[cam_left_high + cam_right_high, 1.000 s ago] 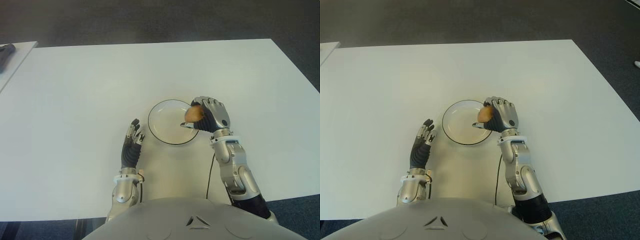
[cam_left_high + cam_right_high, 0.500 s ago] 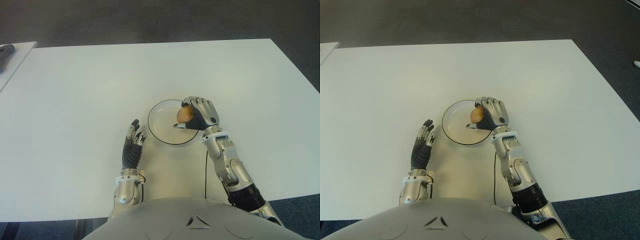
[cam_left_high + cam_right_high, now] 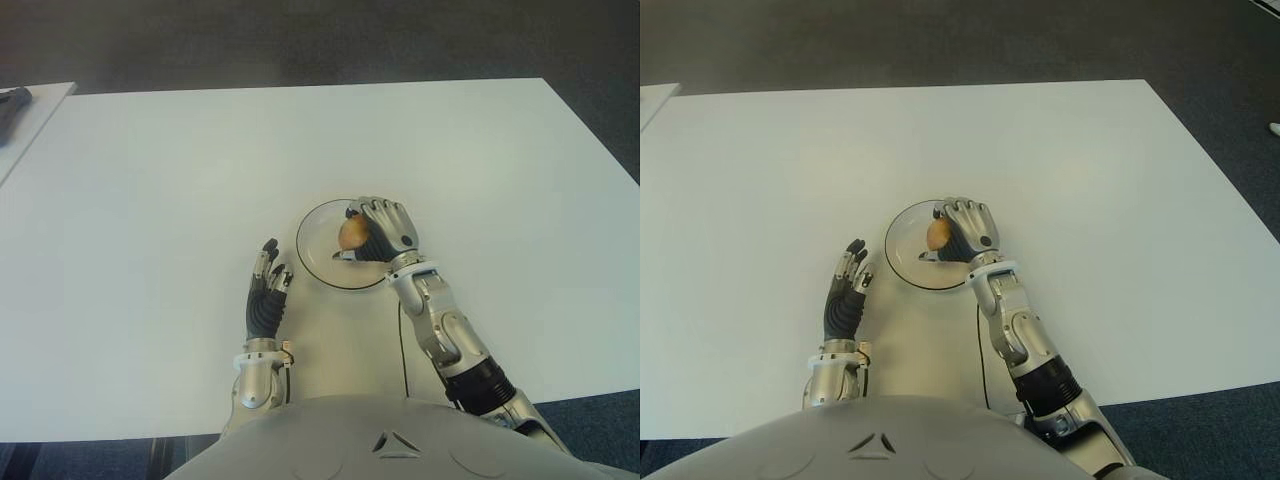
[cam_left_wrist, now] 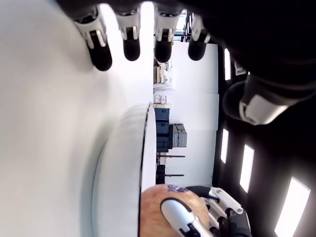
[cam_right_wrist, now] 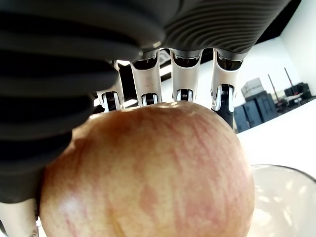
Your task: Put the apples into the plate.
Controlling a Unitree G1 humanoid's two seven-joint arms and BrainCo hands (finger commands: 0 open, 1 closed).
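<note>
Apple position: your right hand (image 3: 385, 230) clasps the round red-yellow apple (image 3: 351, 233) directly over the white dark-rimmed plate (image 3: 318, 260).
Left hand (image 3: 266, 295): idle left of the plate, fingers straight, holding nothing.

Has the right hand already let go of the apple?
No: the right hand has its fingers curled around the apple, over the plate.

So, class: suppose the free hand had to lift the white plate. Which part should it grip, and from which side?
Probably the rim of the round white plate on its left, the side facing the open left hand. The plate is shallow with a thin raised edge, and the right hand holding the reddish-yellow apple covers its right side.
</note>
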